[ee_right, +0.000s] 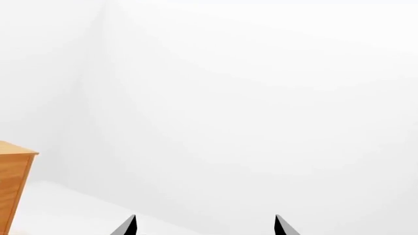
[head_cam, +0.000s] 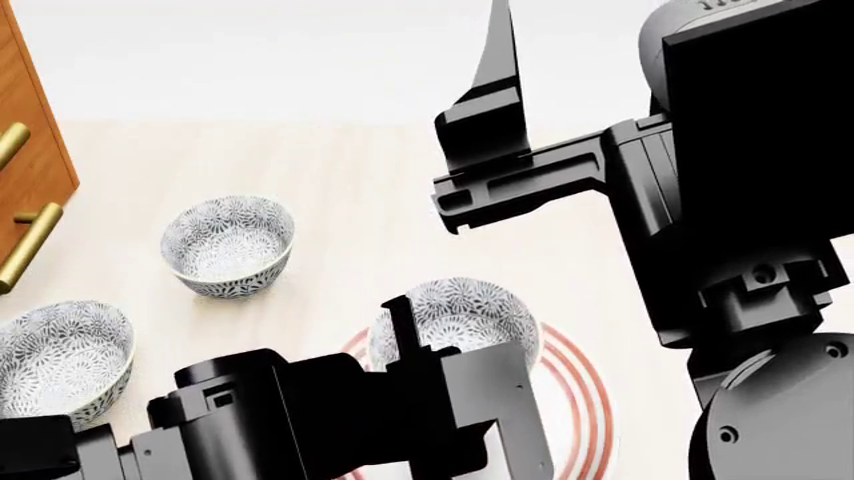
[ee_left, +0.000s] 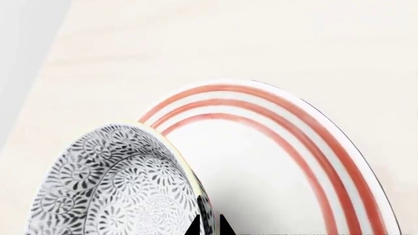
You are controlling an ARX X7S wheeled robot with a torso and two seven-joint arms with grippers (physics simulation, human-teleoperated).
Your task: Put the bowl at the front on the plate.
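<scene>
The bowl [ee_left: 111, 191], white with a dense blue-grey floral pattern, sits tilted over the plate [ee_left: 274, 161], a wide white plate with red rings. My left gripper [ee_left: 210, 226] is shut on the bowl's rim, one fingertip inside and one outside. From the head camera the bowl [head_cam: 467, 312] is over the plate [head_cam: 587, 400]'s far part, with the left gripper [head_cam: 404, 325] at its near-left rim. I cannot tell whether the bowl touches the plate. My right gripper [ee_right: 204, 226] is open and empty, raised high [head_cam: 497, 90] and facing a blank wall.
Two matching bowls stand on the pale tabletop, one at the left middle [head_cam: 227, 245] and one at the near left [head_cam: 60, 355]. A wooden cabinet [head_cam: 30, 170] with brass handles borders the left edge. The right arm [head_cam: 747, 200] fills the right side.
</scene>
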